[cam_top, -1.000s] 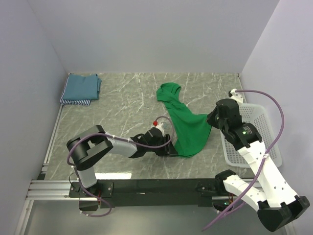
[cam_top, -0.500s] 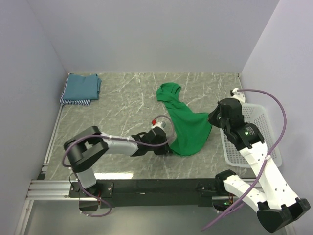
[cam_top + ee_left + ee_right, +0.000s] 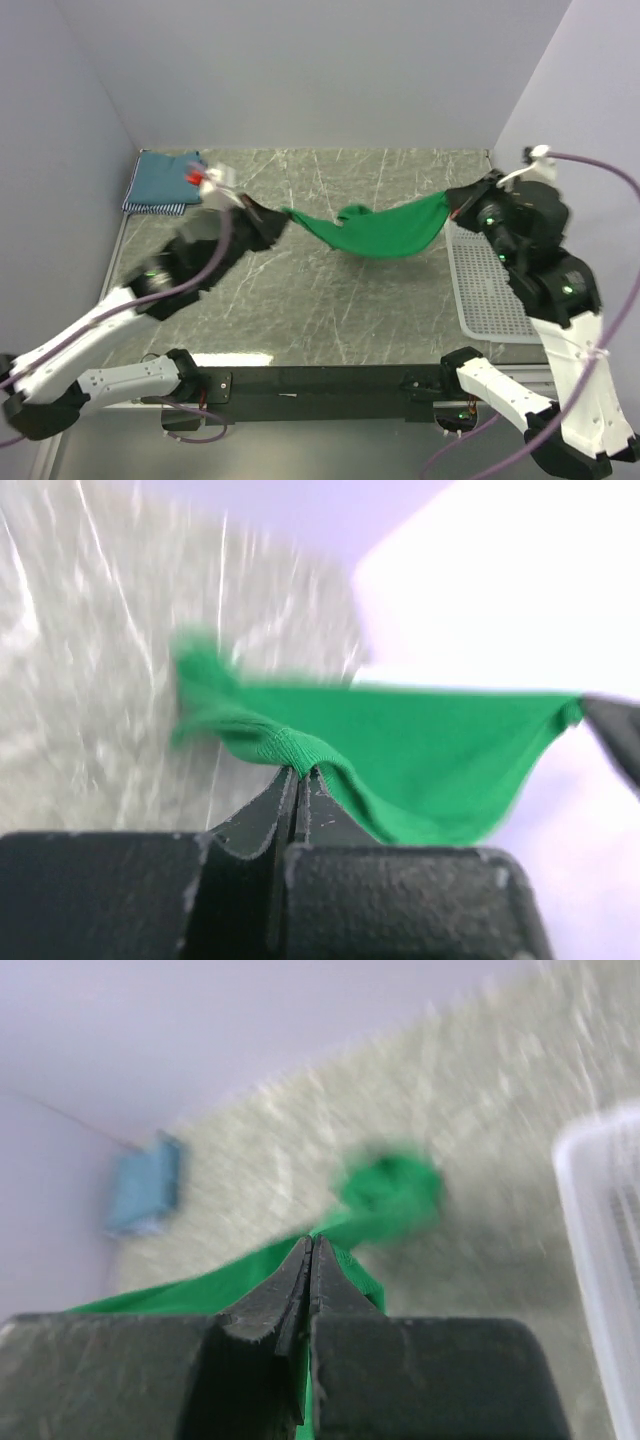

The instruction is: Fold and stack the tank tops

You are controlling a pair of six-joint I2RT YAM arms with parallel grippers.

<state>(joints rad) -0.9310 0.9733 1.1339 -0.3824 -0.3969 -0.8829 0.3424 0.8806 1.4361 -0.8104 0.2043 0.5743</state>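
The bright green tank top [image 3: 385, 230] hangs stretched in the air between my two grippers above the table. My left gripper [image 3: 281, 214] is shut on its left end; in the left wrist view the cloth [image 3: 420, 750] is pinched at the jaw tips [image 3: 297, 772]. My right gripper [image 3: 452, 200] is shut on its right end, seen pinched in the right wrist view [image 3: 312, 1245] with green cloth [image 3: 390, 1192] hanging beyond. The teal-blue top [image 3: 165, 178] lies folded on the striped top [image 3: 152, 208] at the back left corner.
A white mesh basket [image 3: 492, 290] lies at the right edge of the marbled table [image 3: 300, 310], under my right arm. Grey walls close in the back and both sides.
Both arms have swung up and apart. The green top, lying on the table before, is lifted and stretched between the grippers. The left gripper moved from table centre to back left.
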